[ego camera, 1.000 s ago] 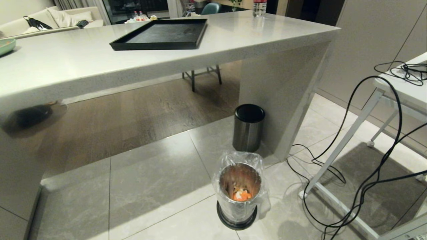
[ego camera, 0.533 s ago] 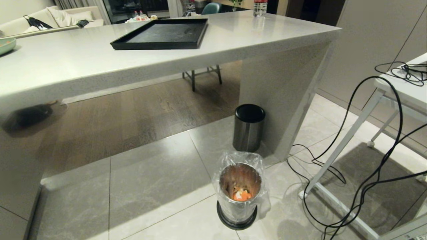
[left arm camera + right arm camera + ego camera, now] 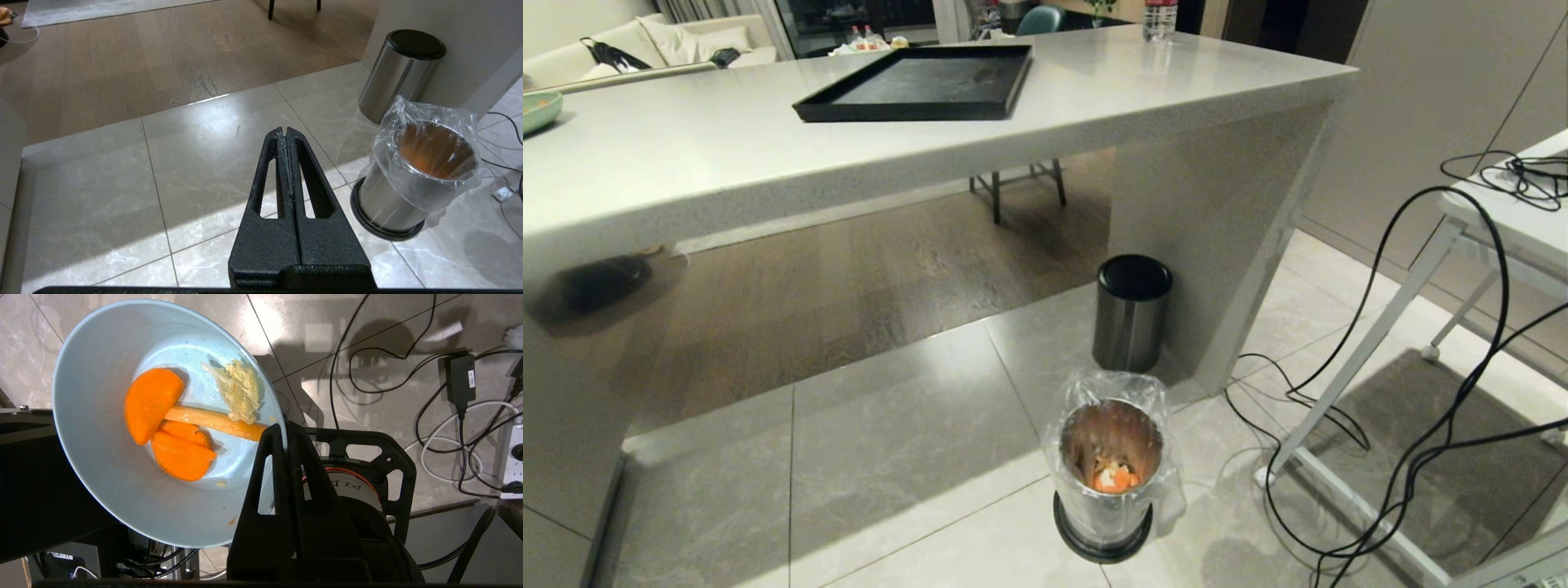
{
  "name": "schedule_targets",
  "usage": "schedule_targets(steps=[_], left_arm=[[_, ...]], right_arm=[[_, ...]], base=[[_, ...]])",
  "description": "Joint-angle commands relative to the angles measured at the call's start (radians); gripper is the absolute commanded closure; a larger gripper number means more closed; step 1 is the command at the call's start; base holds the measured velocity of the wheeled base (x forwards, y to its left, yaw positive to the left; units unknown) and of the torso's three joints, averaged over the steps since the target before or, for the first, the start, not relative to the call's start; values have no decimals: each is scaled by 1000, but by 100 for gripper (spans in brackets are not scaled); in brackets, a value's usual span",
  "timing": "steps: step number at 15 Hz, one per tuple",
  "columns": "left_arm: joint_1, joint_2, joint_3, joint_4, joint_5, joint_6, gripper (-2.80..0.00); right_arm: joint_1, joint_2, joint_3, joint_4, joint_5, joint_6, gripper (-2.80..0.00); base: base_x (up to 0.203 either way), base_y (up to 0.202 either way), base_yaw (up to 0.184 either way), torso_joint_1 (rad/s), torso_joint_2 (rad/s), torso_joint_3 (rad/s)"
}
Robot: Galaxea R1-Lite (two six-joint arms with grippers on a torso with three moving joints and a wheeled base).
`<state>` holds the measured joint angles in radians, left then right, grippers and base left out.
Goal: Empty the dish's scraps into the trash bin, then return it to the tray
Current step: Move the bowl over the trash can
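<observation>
Dish [image 3: 122, 428] is pinched at its rim by the right end effector [image 3: 286, 435], with scraps [image 3: 171, 424] seen inside it. Left end effector [image 3: 286, 134] is pressed together, nothing held, near the trash bin [image 3: 412, 183] on the floor. Tray [image 3: 923, 82] is seen on the bench [image 3: 686, 163].

We see left gripper [image 3: 287, 131]: matte black, grainy plastic, two long tapered fingers [image 3: 273, 171], each with long slot cut through, few thin fibres on inner edges. We see right gripper [image 3: 286, 428]: same black slotted fingers; behind it black frame with orange ring and white label.
</observation>
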<state>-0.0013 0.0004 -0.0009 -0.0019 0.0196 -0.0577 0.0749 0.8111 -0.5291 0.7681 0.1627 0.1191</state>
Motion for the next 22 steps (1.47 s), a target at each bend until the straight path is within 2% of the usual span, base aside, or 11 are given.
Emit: schedule_targets(steps=[1,22], left_arm=[[0,1,-1,0,-1,-1,0],[0,1,-1,-1,-3,-1,0]], right_arm=[[0,0,3,3,1,1,0],[0,10,29,2,0,-7,0]], base=[[0,0,0,2,2,-86],[0,0,0,3,2,-194]])
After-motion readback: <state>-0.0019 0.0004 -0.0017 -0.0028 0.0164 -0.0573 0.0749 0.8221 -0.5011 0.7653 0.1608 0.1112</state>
